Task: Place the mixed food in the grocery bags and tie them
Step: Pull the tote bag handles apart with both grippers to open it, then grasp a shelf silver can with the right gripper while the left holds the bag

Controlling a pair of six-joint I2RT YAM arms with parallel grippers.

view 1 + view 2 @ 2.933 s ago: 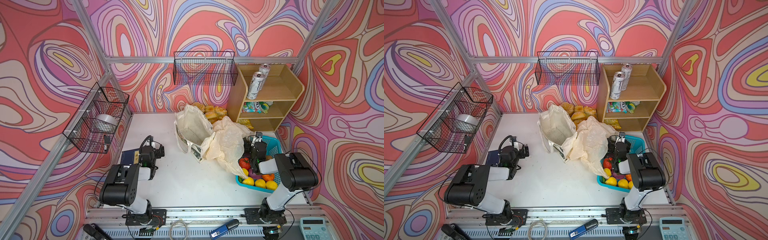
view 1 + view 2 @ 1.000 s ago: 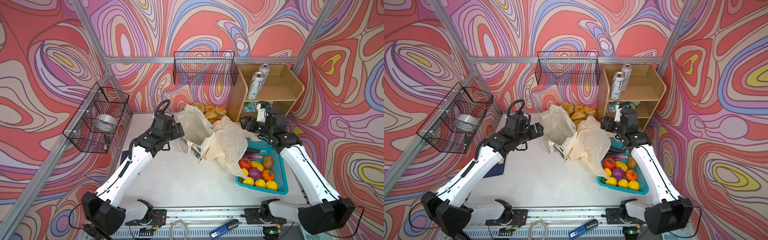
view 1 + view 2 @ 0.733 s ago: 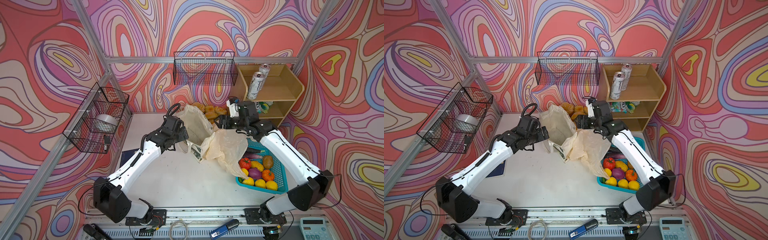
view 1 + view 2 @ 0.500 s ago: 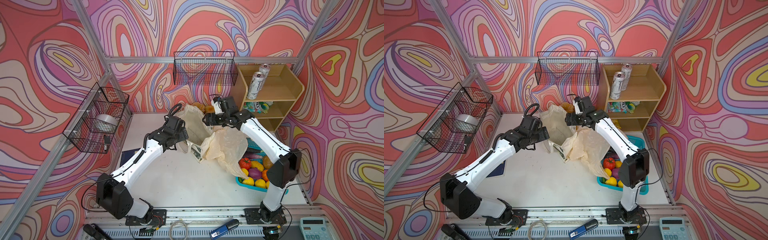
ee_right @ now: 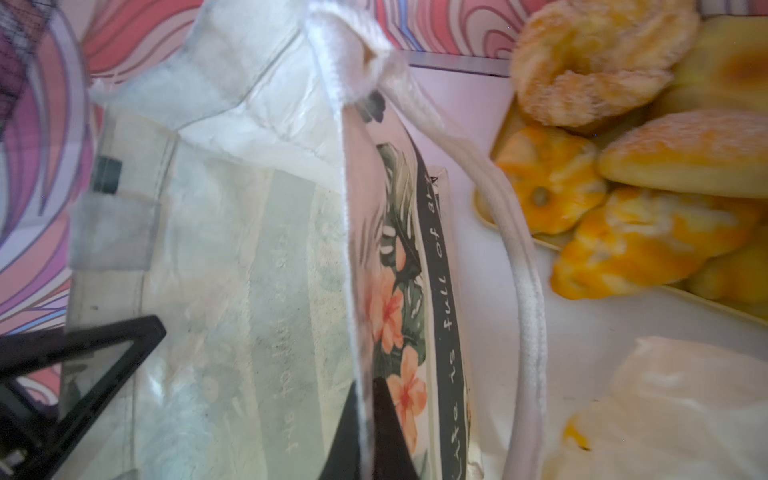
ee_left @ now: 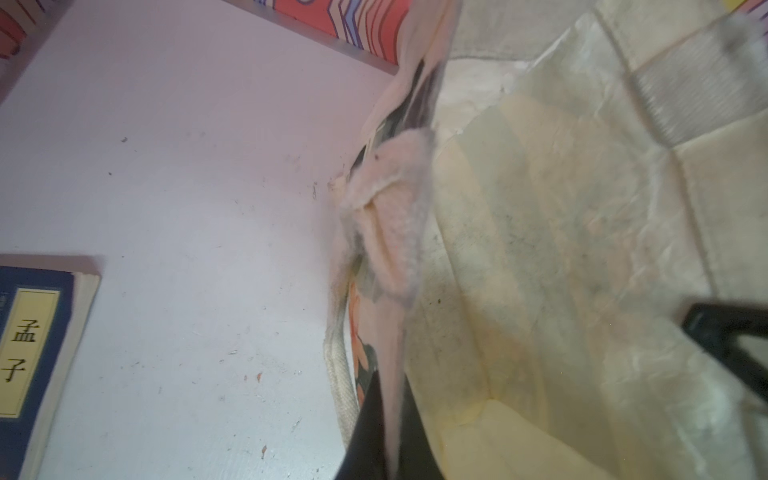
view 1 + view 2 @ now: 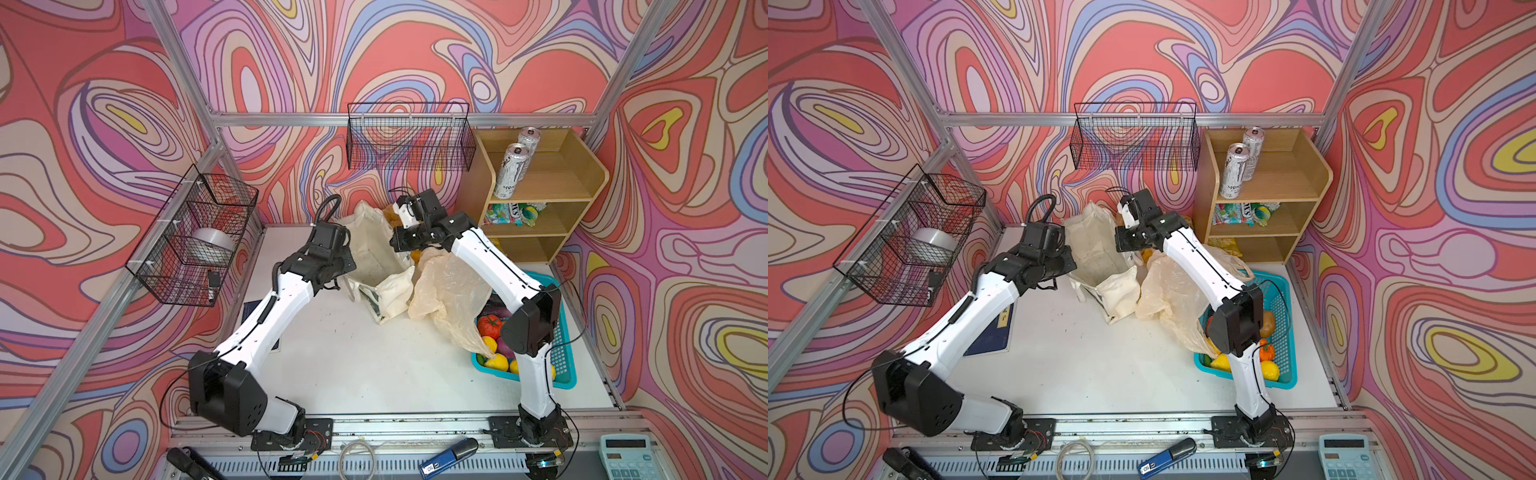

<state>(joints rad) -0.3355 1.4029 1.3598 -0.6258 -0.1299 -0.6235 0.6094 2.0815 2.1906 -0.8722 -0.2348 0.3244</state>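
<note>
bare table (image 7: 332, 353) in front, tote (image 7: 388, 291) blocking rear

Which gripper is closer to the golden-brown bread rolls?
Right. The right gripper grips the off-white cloth tote beside the bread rolls; the left gripper grips its opposite rim, farther off.

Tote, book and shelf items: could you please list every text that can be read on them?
"孟子": yellow label of the blue book.
"life is full of": dark band on the cloth tote; its end is hidden.
"MONS": drink can, remainder unreadable.
Snack packet lettering: too blurred.
</note>
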